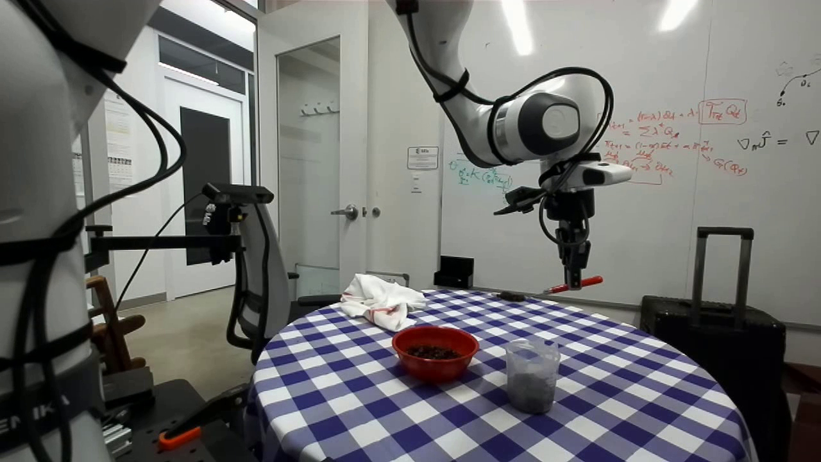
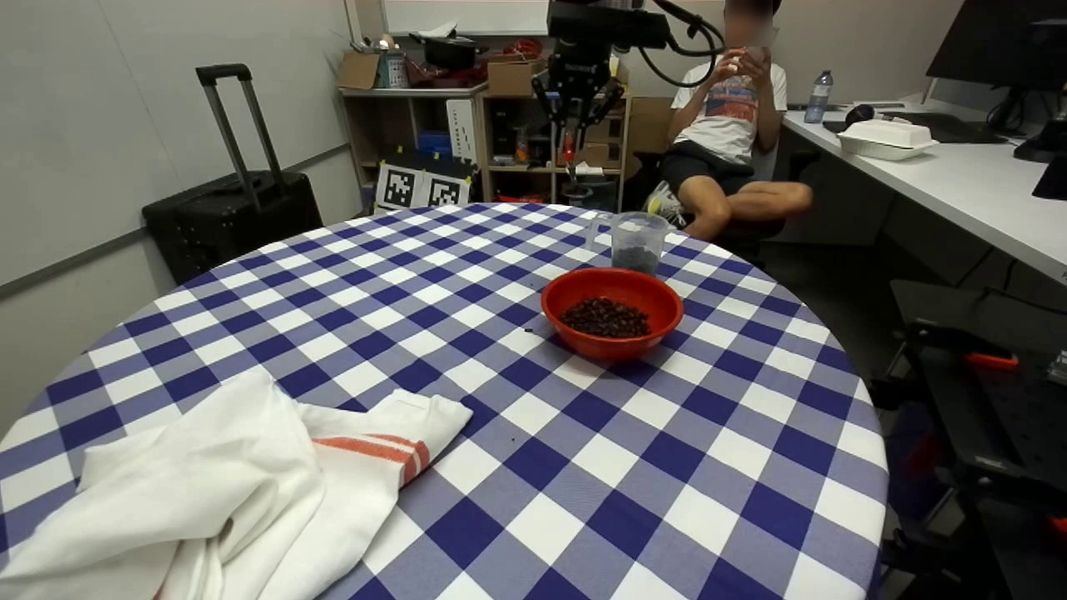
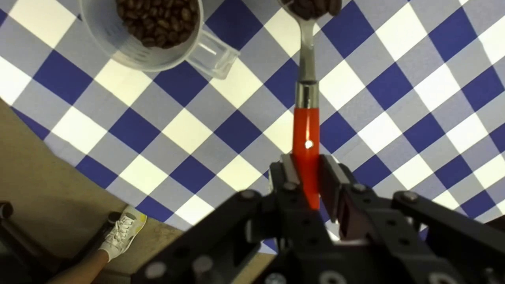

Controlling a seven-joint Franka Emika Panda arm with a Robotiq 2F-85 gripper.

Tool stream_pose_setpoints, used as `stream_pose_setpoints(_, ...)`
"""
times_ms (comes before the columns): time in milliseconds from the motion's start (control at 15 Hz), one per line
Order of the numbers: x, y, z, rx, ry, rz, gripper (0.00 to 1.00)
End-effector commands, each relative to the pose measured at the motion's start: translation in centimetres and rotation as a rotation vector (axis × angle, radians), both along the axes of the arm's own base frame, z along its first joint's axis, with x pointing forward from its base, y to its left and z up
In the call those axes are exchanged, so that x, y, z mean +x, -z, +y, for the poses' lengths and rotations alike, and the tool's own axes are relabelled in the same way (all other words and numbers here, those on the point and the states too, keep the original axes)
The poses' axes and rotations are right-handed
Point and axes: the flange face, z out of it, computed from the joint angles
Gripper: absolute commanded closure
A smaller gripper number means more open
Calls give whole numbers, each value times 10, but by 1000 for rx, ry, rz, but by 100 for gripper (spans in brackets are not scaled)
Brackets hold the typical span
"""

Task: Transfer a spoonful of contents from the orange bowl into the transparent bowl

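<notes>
Red-handled metal spoon (image 3: 307,94): there it is, running straight up the wrist view right of centre, its scoop cropped by the top edge.
Black two-fingered gripper (image 3: 307,173): bottom of that same frame, and you're clamped on, one finger either side of the spoon's handle!
Dark brown beans (image 3: 309,7): you have a load of them in the scoop, at the very top of the frame.
Clear plastic measuring cup (image 3: 126,51): upper left of the wrist view, beans inside, its handle jutting right, and your spoon is apart from it.
Round red-orange bowl (image 1: 436,372): over in an exterior view, it stands upright below the centre of the frame, beans lying inside, the cup near it on the right.
White jointed arm (image 1: 513,131): in from the top of that frame, your gripper pointing down right of centre, the spoon nearly level.
Blue-and-white checked tablecloth (image 2: 542,533): spread beneath bowl and cup in both exterior views.
Crumpled white cloth with red stripes (image 2: 217,483): lower left of an exterior view, well apart from your bowl.
Seated person in a white T-shirt (image 2: 721,137): top of that frame, right of centre, hands raised near the face.
</notes>
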Motion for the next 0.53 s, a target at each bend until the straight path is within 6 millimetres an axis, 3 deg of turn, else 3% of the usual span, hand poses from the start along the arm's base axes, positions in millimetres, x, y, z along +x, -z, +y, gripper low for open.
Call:
stream_pose_setpoints(0, -7, -6, -25, 10, 43, 2, 95)
stream_pose_setpoints(467, -30, -1, -71, 4, 132, 1, 95)
